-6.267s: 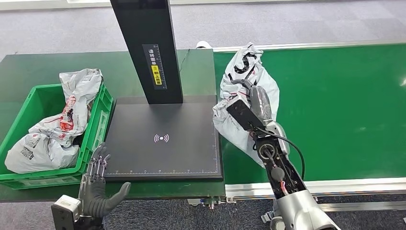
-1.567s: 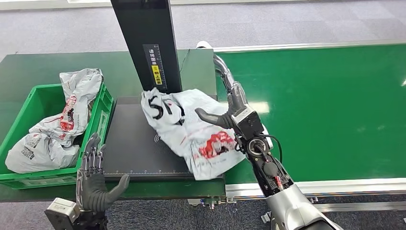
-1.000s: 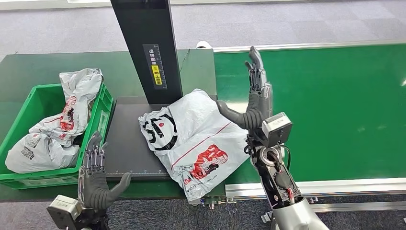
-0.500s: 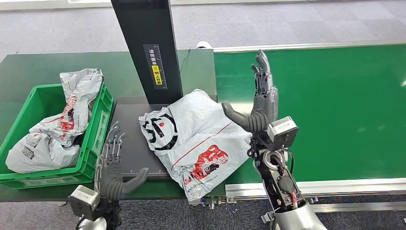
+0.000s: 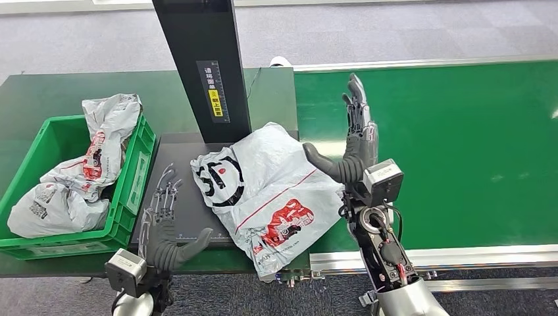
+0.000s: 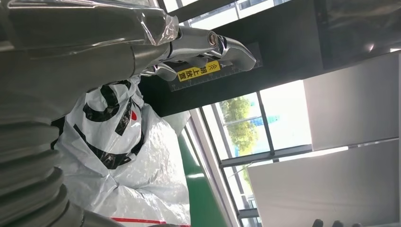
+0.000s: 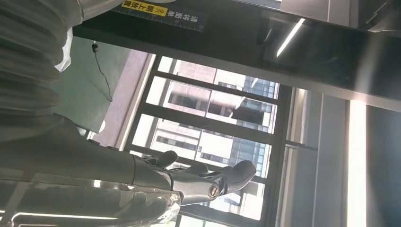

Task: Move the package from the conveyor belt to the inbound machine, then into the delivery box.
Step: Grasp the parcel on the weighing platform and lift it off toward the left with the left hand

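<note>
Nearest the robot, the left hand (image 5: 163, 227) hovers over the front left corner of the inbound machine (image 5: 177, 191), its fingers (image 5: 166, 191) spread straight and pointing away from the body, thumb stuck out toward the package, grasping nothing. The package (image 5: 266, 191), a grey-white plastic mailer with a black ring print at one end and red print at the other, lies flat on the machine's dark plate, its long axis running diagonally: the black-printed end points toward the back left near the machine's post, and the red-printed end points toward the front right, where it hangs over the plate's near edge and right side. In the left wrist view the same package (image 6: 123, 156) shows just past the left hand's ribbed cover (image 6: 28, 165). To the right of the package, the right hand (image 5: 355, 141) is raised upright over the edge of the green conveyor belt (image 5: 460, 145), fingers (image 5: 357, 99) stretched out and released, thumb angled toward the package's right edge; whether the thumb touches it I cannot tell. On the left of the dark green surface (image 5: 39, 92), just beside the machine, stands the green delivery box (image 5: 138, 164) with other grey mailers (image 5: 72, 178) heaped in it. Farther back rises the machine's black post (image 5: 201, 59) with its yellow label.
</note>
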